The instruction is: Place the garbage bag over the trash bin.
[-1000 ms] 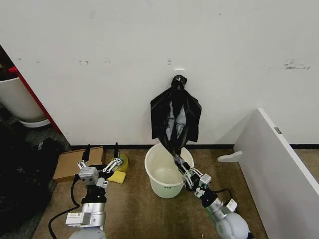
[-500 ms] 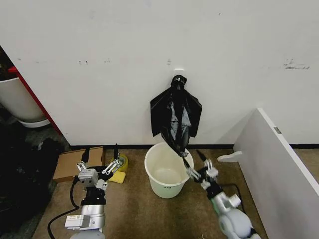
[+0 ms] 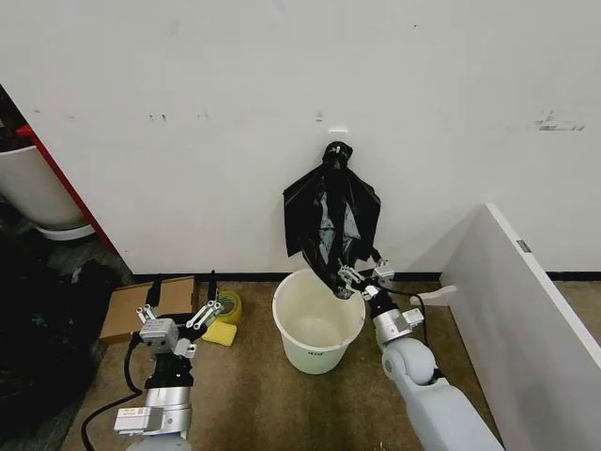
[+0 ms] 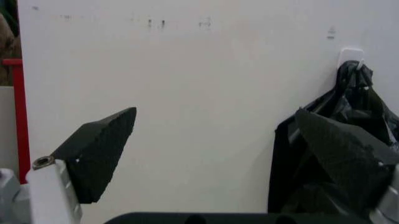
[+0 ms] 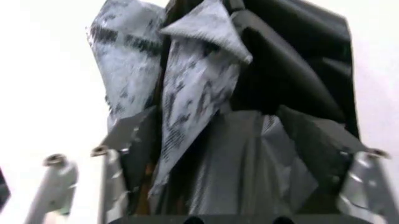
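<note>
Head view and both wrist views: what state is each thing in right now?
garbage bag: hanging from a wall hook, lower tip above the bin.
trash bin: upright, unlined, nothing visible inside.
right hand: open, fingers around the bag's lower tip.
left hand: open, idle near the cardboard box.

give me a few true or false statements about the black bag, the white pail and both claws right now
1. The glossy black plastic garbage bag hangs from a hook on the white wall. True.
2. The round cream-white plastic pail already wears the bag. False: its rim is bare and the bag hangs above it.
3. The right claw is at the bag's lower tip, its fingers either side of the plastic. True.
4. The left claw is shut on the pail's rim. False: it is open, off to the pail's left, holding nothing.
5. A flat cardboard box lies on the floor left of the pail. True.
</note>
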Robot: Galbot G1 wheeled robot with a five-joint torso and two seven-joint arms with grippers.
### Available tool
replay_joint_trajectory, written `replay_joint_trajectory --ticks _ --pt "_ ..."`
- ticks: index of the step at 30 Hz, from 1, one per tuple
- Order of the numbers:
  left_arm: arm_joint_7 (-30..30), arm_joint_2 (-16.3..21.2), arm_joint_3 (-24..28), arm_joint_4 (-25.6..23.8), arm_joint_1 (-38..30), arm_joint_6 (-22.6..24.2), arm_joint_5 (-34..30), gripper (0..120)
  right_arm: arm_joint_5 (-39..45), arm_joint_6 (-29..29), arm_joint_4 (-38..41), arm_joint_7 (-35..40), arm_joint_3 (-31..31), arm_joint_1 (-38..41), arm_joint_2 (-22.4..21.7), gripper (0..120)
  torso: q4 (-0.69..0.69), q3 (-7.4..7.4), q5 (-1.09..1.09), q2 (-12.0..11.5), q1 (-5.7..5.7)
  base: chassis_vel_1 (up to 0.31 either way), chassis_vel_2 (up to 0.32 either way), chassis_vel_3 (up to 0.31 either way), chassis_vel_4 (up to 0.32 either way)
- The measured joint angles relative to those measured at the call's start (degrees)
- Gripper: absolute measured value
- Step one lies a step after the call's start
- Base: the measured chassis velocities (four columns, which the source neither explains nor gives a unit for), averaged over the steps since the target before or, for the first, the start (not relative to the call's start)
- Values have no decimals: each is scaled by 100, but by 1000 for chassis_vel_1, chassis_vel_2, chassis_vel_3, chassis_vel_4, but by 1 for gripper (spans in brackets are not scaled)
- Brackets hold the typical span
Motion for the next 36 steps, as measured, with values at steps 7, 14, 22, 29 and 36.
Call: replay_joint_trajectory --ticks 7,14,22,29,36 --pt "-2 -22 39 49 -62 -2 9 100 -245 -299 -14 240 -5 -4 -1 43 -1 0 0 0 0 0 0 0 0" --pt "-2 34 46 53 -153 51 -12 100 -389 -434 34 459 10 51 27 20 0 0 0 0 0 0 0 0 0" --pt "35 229 127 210 -315 91 -80 100 -549 -538 346 792 20 -16 -48 0 1 0 0 0 0 0 0 0 0" --pt "818 1131 422 598 -1160 170 -1068 100 -180 -550 1008 811 84 -247 -261 0 0 -1 -1 0 -1 0 0 0 0" --pt "1567 1862 1119 1631 -2905 169 -1825 100 -30 -479 1220 616 82 -373 -277 0 1 0 0 0 -1 0 0 0 0"
